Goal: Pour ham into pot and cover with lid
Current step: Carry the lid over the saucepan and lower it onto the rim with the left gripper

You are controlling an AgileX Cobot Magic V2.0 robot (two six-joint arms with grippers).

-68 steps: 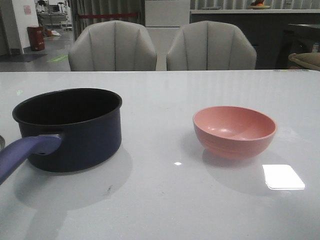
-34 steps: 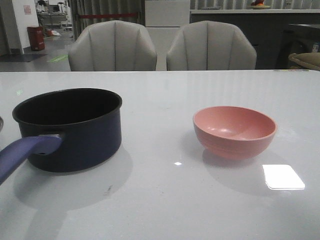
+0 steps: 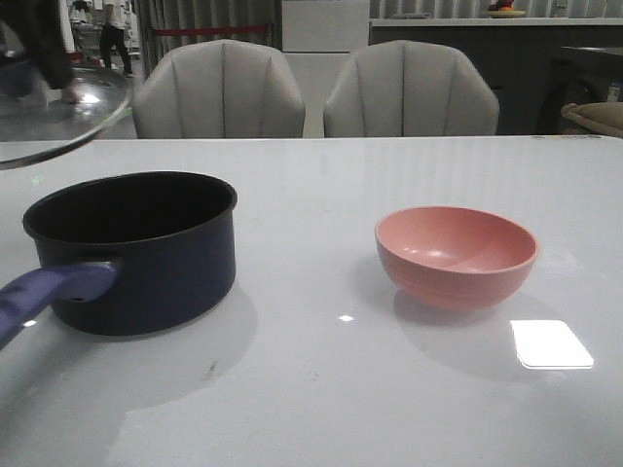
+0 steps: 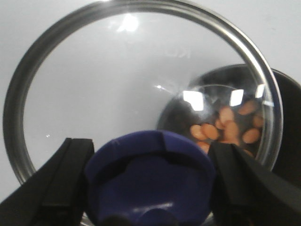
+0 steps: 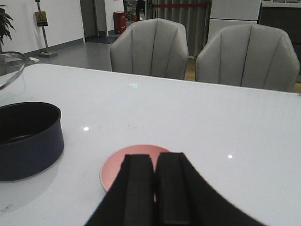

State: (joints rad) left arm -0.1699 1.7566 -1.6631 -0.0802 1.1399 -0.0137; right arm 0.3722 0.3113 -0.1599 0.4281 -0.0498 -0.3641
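At upper left of the front view, the left hand pinches the lid by its knob above the pot holding ham; the right hand is pressed together.

Glass lid, glossy table

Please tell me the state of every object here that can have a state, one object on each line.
pot: uncovered, upright on the table, ham inside
ham: lying in the pot
lid: held in the air, tilted
pink bowl: upright, looks empty
left pincer: shut on the lid's knob
right pincer: shut, holding nothing
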